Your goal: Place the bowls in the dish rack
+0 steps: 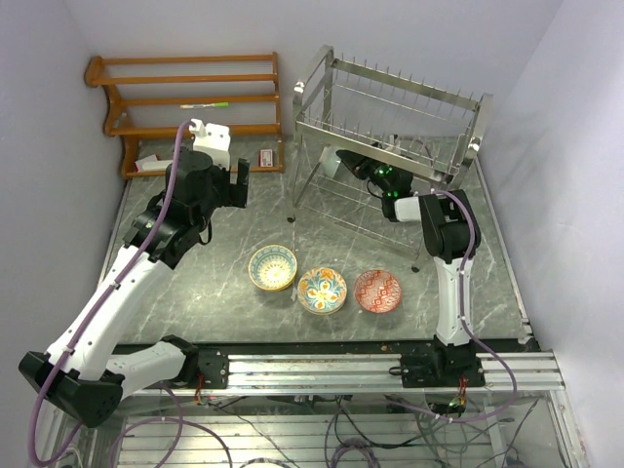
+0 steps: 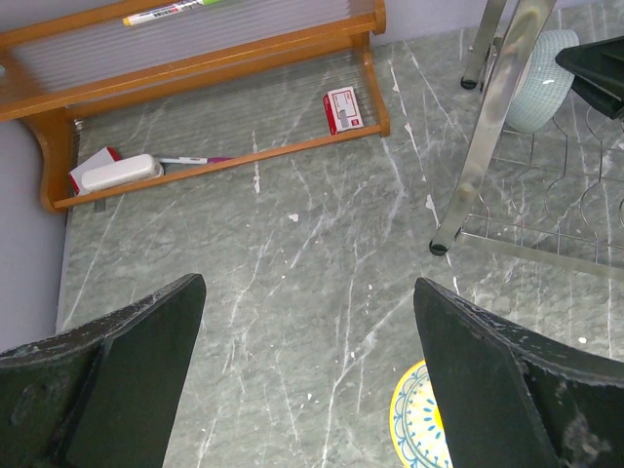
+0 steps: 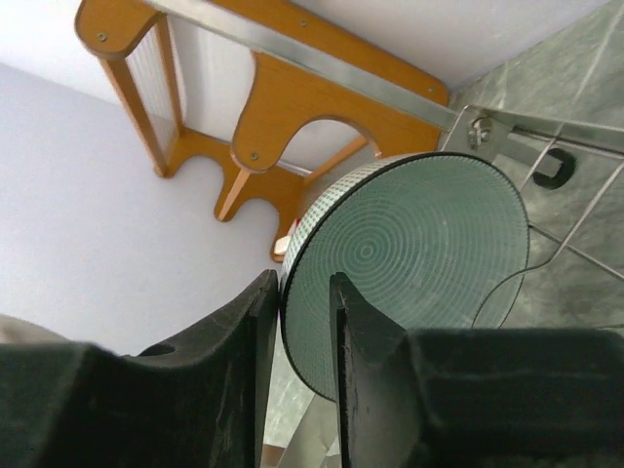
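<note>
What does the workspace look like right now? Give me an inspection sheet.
Surface: grey veined table.
Job's things: three bowls on the table; fourth bowl on edge at the lower tier of the dish rack.
Clutter: wooden shelf holding marker, red box, white item.
Pincers: left pincer open, empty; right pincer astride the fourth bowl's rim, grip unclear.
Cables: purple cable along left arm; loose wires under front rail.
Surroundings: plain walls.
</note>
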Controlling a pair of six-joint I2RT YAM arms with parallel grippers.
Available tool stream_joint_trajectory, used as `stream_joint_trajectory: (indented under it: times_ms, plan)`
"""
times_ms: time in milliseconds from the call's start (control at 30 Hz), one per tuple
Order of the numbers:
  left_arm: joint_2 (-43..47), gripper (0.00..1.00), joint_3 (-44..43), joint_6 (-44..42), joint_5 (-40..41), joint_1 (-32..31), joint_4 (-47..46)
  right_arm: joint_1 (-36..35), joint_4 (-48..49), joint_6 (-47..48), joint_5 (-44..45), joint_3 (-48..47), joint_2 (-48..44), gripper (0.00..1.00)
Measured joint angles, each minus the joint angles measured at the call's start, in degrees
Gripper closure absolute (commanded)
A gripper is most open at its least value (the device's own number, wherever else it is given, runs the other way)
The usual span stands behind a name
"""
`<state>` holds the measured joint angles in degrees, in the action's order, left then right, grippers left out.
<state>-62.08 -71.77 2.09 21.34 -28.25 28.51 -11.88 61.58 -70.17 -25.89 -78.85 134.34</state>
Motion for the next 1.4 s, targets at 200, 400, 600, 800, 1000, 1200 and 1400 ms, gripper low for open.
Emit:
stream_joint_trajectory:
  times_ms: [200,400,600,800,1000,1200,1400]
  plan:
    - [0.0,0.01,0.0,0.0,0.0,0.0,0.0,0.5,-5.8,3.5,3.8,1.8,-3.9,0.53]
    - [0.0,0.01,0.0,0.0,0.0,0.0,0.0,1.0,-7.1,4.7,5.6,2.3,-4.9,0.48]
    - [0.0,0.01,0.0,-0.2,0.0,0.0,0.0,1.0,-6.3,4.6,4.6,2.5,-5.0,0.45]
    - [0.0,0.01,0.0,-0.2,-0.1,0.0,0.0,0.2,-5.2,4.1,2.0,2.4,-5.6,0.45]
    - [0.0,0.01,0.0,-0.1,-0.1,0.0,0.0,-2.4,-0.1,0.9,-0.2,5.6,-8.5,0.46]
    - [0.1,0.01,0.0,0.1,-0.2,0.0,0.0,-7.2,4.2,-2.1,-2.4,11.3,-11.6,0.47]
    - [0.9,0.01,0.0,0.4,-0.9,0.0,0.0,-11.6,5.3,-4.0,-3.0,22.2,-19.4,0.47]
